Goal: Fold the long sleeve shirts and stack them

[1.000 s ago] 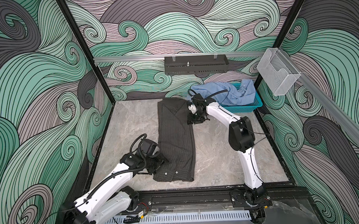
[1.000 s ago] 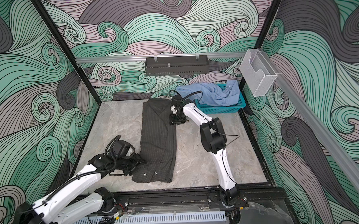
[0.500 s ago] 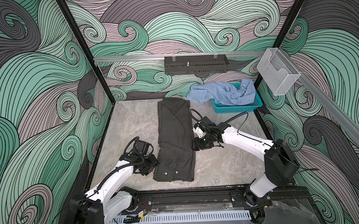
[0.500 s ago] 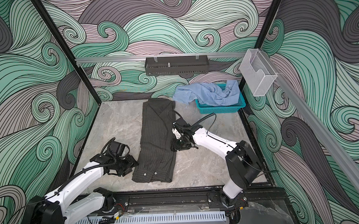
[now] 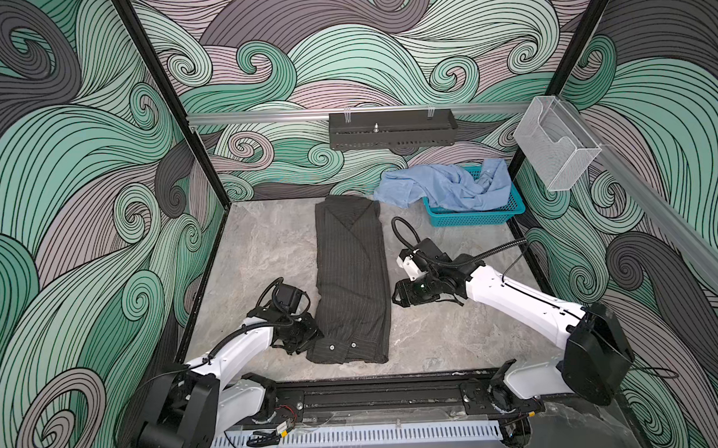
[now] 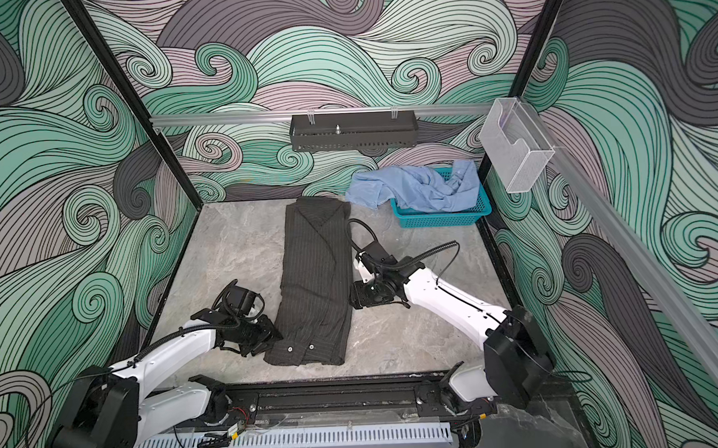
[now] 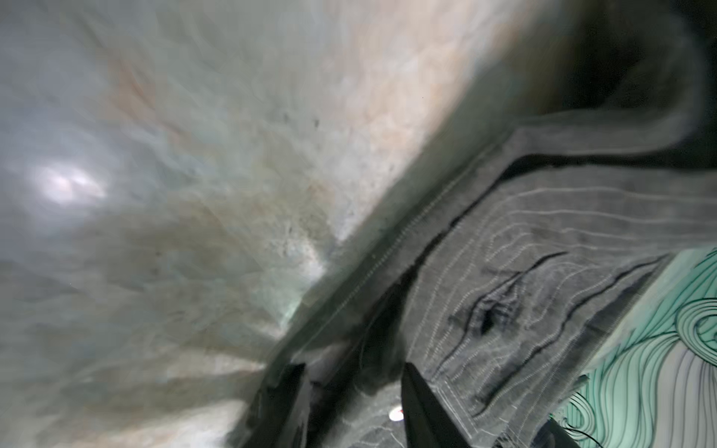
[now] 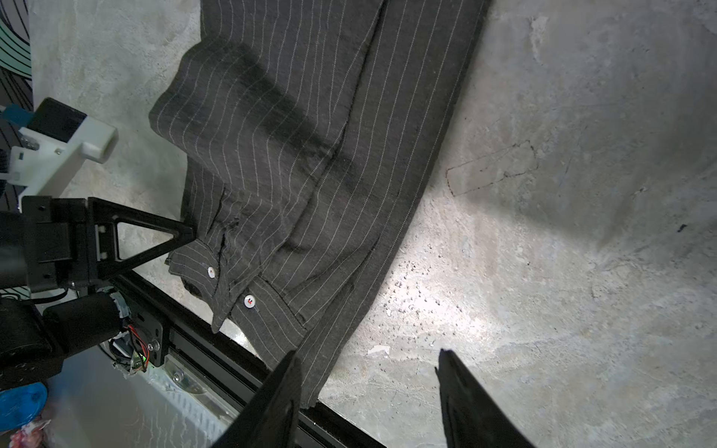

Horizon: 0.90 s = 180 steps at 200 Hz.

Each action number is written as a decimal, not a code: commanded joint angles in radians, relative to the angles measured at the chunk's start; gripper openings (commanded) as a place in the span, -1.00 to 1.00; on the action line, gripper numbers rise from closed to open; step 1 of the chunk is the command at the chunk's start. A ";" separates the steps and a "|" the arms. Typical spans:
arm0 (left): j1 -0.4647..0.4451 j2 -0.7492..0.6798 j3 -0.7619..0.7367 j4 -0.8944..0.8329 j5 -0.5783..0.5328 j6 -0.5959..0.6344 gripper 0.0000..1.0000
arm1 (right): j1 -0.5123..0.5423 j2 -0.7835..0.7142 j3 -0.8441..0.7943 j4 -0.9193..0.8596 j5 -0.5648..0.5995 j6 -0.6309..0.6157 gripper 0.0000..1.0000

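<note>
While the dark shirt (image 5: 351, 271) lies lengthwise down the worktop (image 5: 266, 245), my left pincer (image 7: 351, 368) straddles its near corner, grip I can't confirm; my right pincer (image 8: 368, 353) gapes empty beside its long edge.

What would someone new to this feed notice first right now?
A dark charcoal pinstriped button-up shirt lies folded into a long narrow strip down the middle of the grey marbled tabletop. A crumpled light blue cloth shirt spills out of the teal perforated plastic basket at the far right corner. The left pincer sits at the strip's near left corner, the right pincer beside its right edge.
</note>
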 commanded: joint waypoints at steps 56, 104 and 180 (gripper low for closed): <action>-0.173 -0.238 -0.189 -0.103 0.033 -0.225 -0.33 | -0.001 -0.090 -0.084 -0.030 0.028 0.018 0.14; -0.206 -0.450 -0.137 -0.241 -0.026 -0.286 -0.07 | 0.000 -0.125 -0.127 -0.011 -0.029 0.075 0.13; -0.206 -0.592 -0.204 -0.274 -0.177 -0.355 0.24 | 0.157 -0.217 -0.408 0.292 -0.078 0.419 0.16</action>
